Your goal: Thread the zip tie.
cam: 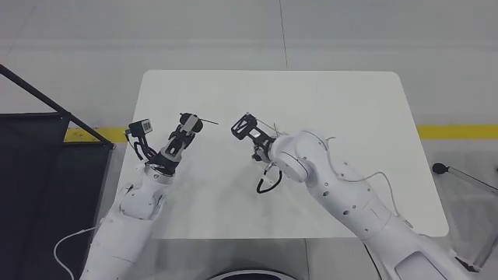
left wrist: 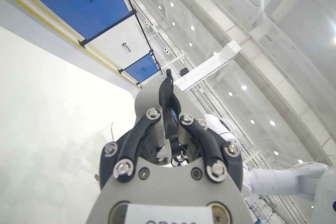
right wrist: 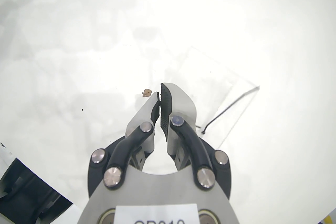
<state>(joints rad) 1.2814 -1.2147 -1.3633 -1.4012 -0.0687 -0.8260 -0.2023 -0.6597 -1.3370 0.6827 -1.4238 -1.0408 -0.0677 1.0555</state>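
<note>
The zip tie (cam: 210, 121) is a thin black strip near the middle of the white tabletop (cam: 350, 109), a little toward the robot's left half of it. From above it runs between the two arms. One end sits just at the tip of the left pincer (cam: 190, 118), though whether they touch cannot be told. The left pincer is tilted up away from the tabletop, its black pads (left wrist: 165, 99) pressed together, and it is unclear whether anything is caught between them. The right pincer (right wrist: 159, 97) hangs over the tabletop close to its middle, its ribbed pads meeting at the tips with nothing between them. The zip tie passes just beside it, one end bent into a small hook. A small brown speck (right wrist: 147, 92) marks the tabletop just beside the right pincer's tip.
</note>
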